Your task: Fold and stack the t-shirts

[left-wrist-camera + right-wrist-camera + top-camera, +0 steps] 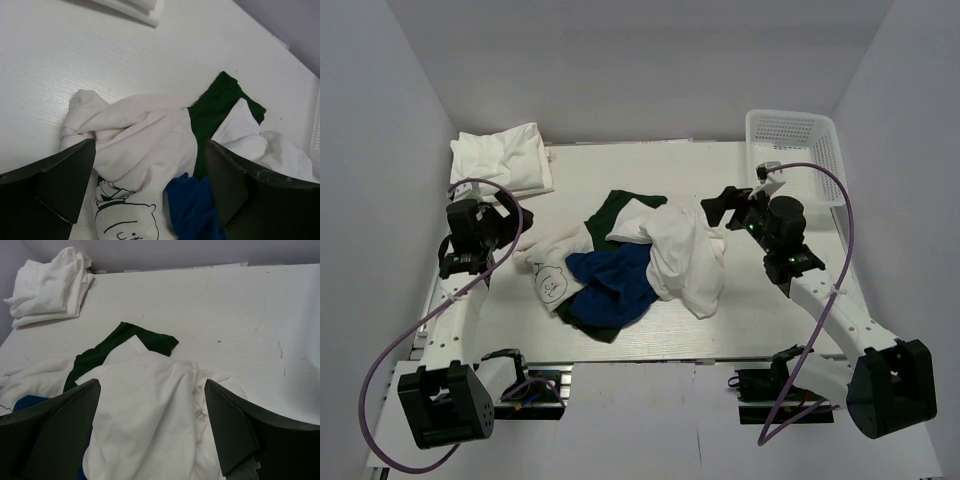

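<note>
1. So, you had a loose heap of t-shirts (630, 260) lying crumpled at the middle of the table (770, 310), none of them folded yet.
2. In that heap, a plain white shirt (685, 255) lay on the 3 o'clock side, draped partly over a blue shirt (615, 285) toward 6 o'clock.
3. A dark green shirt (608, 212) poked out at 12 o'clock, and a printed white shirt (555, 280) with a black cartoon figure sat at 9 o'clock.
4. You had a pile of folded white shirts (500, 160) in the table's 10 o'clock corner, well apart from the heap.
5. A white mesh basket (795, 140) stood in the 2 o'clock corner.
6. Your left gripper (510, 212) was at 9 o'clock of the heap with its fingers (50, 185) spread wide. Its wrist camera showed the bunched end of the printed white shirt lying between them. I could not tell whether they touched the cloth.
7. Your right gripper (720, 208) was at 2 o'clock of the heap, also spread wide. Its wrist camera looked down on the plain white shirt between its fingers (235, 430), with nothing clamped.
</note>
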Controlling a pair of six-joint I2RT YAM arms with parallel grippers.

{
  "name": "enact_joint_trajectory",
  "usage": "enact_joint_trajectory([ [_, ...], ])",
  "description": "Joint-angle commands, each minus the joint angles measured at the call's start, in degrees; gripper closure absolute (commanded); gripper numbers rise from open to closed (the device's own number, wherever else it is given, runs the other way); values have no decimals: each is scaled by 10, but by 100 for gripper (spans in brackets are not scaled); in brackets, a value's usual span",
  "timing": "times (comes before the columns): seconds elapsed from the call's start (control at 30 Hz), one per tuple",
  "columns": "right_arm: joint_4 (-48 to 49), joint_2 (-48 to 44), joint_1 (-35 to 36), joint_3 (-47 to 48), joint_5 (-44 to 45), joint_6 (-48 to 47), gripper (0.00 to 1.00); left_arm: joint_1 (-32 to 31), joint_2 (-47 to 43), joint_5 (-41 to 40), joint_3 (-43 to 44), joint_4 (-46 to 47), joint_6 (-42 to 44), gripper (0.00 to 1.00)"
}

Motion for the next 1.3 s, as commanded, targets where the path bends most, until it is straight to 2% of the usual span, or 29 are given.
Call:
enact_joint_trajectory([
  [0.0,64,9,-2,0,-35,-6,10,3,-29,15,30,-2,3,0],
  [0.03,75,13,-2,1,-70,-6,10,3,-35,24,30,6,3,0],
  [0.17,52,61,0,32,-119,-11,10,3,-41,43,8,26,3,0],
  [0.27,27,105,14,61,-109,-41,10,3,-34,17,8,13,3,0],
  [0.4,-107,189,56,143,-71,-85,10,3,-28,2,2,19,3,0],
  [0.53,-175,265,105,185,-23,-104,10,3,-22,2,-4,19,3,0],
  [0.6,-221,307,131,214,32,-105,10,3,-22,-8,-4,19,3,0],
  [0.7,-239,365,152,229,78,-99,10,3,-27,-8,-4,13,3,0],
  [0.8,-261,428,162,257,65,-97,11,3,-27,-20,-11,13,-2,0],
  [0.87,-282,459,170,281,69,-104,34,3,-27,-33,-11,4,-2,0],
  [0.9,-290,458,172,288,77,-101,51,3,-27,-38,0,-13,-2,0],
  [0.93,-284,443,174,290,89,-101,87,3,-32,-44,5,-19,-2,0],
  [0.97,-276,434,173,286,103,-97,100,3,-32,-51,5,-19,-2,0],
  [1.17,-226,278,167,272,178,-87,100,3,-58,-52,-6,-14,-7,0],
  [1.2,-216,268,164,272,192,-62,100,3,-58,-52,-6,-14,-7,0],
  [1.27,-189,238,150,270,275,-50,100,3,-65,-57,-6,-21,-7,0],
])
